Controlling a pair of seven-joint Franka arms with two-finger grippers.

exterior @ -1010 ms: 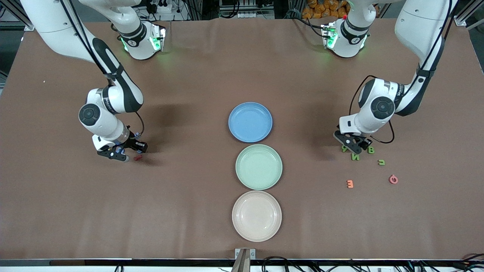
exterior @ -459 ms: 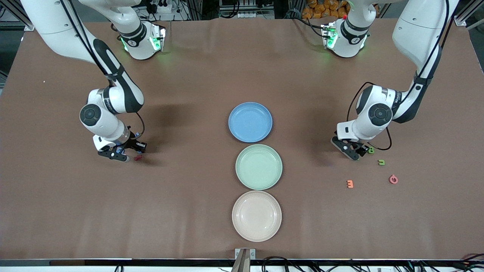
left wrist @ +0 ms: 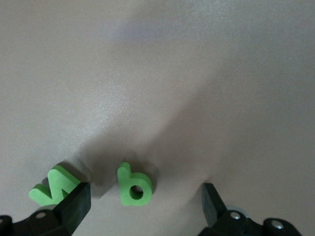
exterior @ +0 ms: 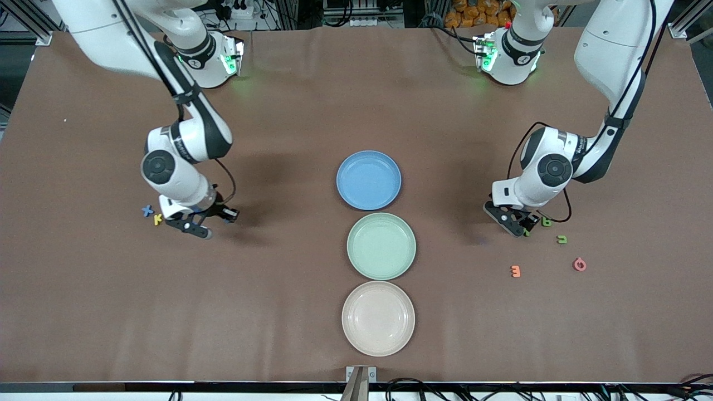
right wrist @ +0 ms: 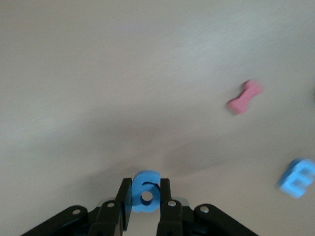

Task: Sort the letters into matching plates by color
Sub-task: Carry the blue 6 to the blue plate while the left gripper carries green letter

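Two arms bent low, right tool (right wrist: 145,196) pinching blue letter (right wrist: 145,192), left tool (left wrist: 142,201) spread

Plates (exterior: 369,180) in row mid-table (letters (exterior: 562,239) toward both ends).

- Three plates, blue (exterior: 369,180), mint (exterior: 381,245) and cream (exterior: 378,318), line the desk's (exterior: 278,312) middle; bare lanes flank them.
- Green letters (left wrist: 134,186) crowd the left pincer (exterior: 518,221).
- The right pincer (exterior: 201,218), over bare desk, clamps a blue letter (right wrist: 146,197).

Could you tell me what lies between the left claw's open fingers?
A green foam letter b on bare brown table, seen in the left wrist view.
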